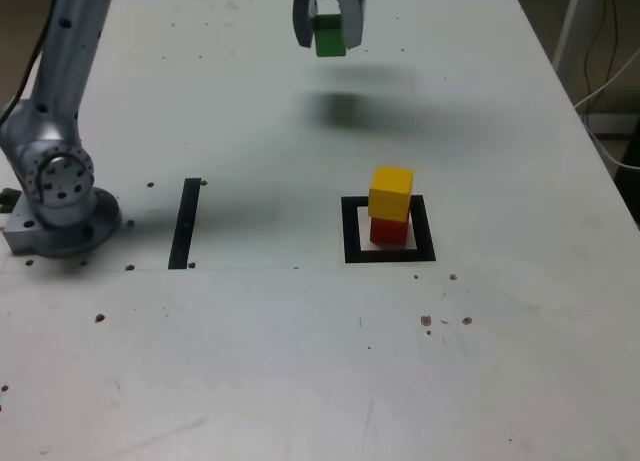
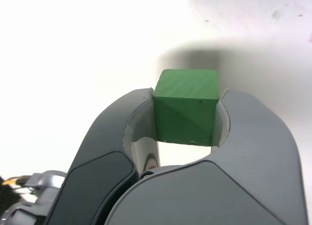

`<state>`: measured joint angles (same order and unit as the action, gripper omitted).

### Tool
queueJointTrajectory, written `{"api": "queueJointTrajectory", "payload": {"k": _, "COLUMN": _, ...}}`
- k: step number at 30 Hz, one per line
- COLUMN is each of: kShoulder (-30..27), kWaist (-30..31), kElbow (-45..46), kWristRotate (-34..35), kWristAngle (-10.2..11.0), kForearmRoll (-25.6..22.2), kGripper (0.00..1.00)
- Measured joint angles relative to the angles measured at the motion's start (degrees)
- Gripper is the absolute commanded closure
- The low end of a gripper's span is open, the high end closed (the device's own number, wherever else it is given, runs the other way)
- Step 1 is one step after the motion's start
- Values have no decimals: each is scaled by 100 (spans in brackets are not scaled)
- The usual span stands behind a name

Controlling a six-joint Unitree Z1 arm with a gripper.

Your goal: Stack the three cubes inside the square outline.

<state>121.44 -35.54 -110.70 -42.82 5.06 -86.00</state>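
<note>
Two cubes stacked, yellow block (image 1: 391, 192) atop red block (image 1: 388, 230), inside the black-bordered square outline (image 1: 388, 252) toward the white table's (image 1: 300, 361) right edge in the exterior view. My grey gripper (image 1: 327, 33) clamps the small green cube (image 1: 329, 36), raised near the far edge.

Yellow cube (image 1: 390, 193) atop red (image 1: 388, 230), green (image 1: 329, 36) aloft

I'm holding a solid green cube (image 1: 329, 36) in my grey gripper (image 1: 327, 31); up close in the wrist view the cube (image 2: 185, 107) is showing plain green faces, and my fingers (image 2: 253, 137) are showing dark grey with paler inner edges. The yellow cube (image 1: 391, 193) is sitting on the red cube (image 1: 388, 230), both plain. The outline (image 1: 350, 231) is showing a black border around a whitish centre. The strip (image 1: 185, 222) is looking black. The table (image 1: 300, 361) is looking pale grey-white with small dark specks. My arm (image 1: 65, 91) is looking silver-grey.
</note>
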Motion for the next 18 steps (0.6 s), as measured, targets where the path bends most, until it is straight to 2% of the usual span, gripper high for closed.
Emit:
{"api": "queueJointTrajectory", "payload": {"k": 12, "kShoulder": -874, "kWaist": 1112, "kElbow": 703, "kWristRotate": 895, "kWristAngle": 7, "kForearmRoll": 24, "kGripper": 76}}
{"api": "queueJointTrajectory", "payload": {"k": 18, "kShoulder": -1106, "kWaist": 1788, "kElbow": 874, "kWristRotate": 1414, "kWristAngle": 4, "kForearmRoll": -13, "kGripper": 76}}
